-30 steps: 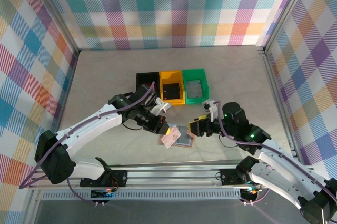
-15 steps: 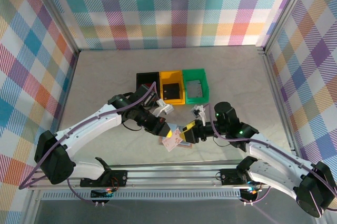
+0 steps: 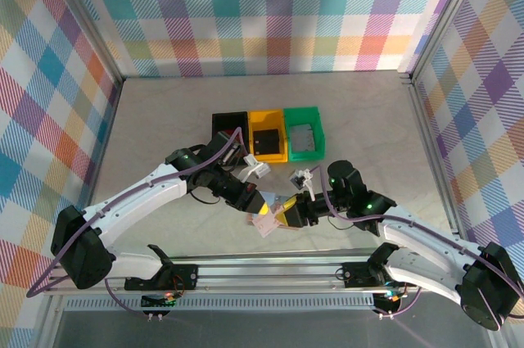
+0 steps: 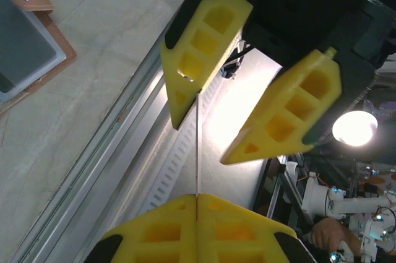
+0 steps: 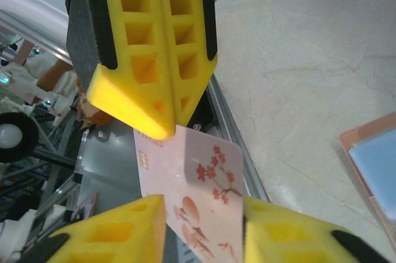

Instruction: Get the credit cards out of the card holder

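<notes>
So, card (image 5: 198, 170) between right gripper (image 5: 203, 208) jaws.

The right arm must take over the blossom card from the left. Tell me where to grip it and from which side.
Grip the card at its free end, opposite the edge the left tool pinches. It is thin and flat, so come end-on with one finger on each face; the right tool straddles it that way.

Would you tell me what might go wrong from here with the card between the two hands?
First, the left hand pinches the card by one edge while the right hand straddles it with jaws not yet shut; an early release could drop it beside the edge rail. Second, the card seems to rest against one right finger, so closing may twist or bend it.
</notes>
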Robot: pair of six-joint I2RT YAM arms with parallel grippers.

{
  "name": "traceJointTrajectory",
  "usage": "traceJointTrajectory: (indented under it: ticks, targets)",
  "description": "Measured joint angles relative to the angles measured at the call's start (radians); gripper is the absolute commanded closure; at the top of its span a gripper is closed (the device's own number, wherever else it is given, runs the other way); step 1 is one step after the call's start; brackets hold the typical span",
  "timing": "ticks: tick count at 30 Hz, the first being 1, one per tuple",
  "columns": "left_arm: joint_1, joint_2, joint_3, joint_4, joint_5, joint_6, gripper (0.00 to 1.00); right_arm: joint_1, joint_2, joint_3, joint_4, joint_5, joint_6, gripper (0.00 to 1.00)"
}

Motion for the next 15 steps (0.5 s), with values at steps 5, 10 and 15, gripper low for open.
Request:
traceJointTrajectory:
  ticks: [5,10,15]
  targets:
    - [0.000,-0.001,0.000,-0.001,0.006,0.003,1.00,0.000,0.001,-0.001,0.002,-0.004,0.004,0.95]
    - [0.000,-0.006,-0.006,-0.005,-0.002,0.010,0.93,0.002,0.001,-0.001,0.002,-0.013,0.004,1.00]
    - [0.000,-0.023,-0.009,0.002,-0.022,0.008,0.48,0.007,-0.014,-0.001,0.001,0.006,0.003,1.00]
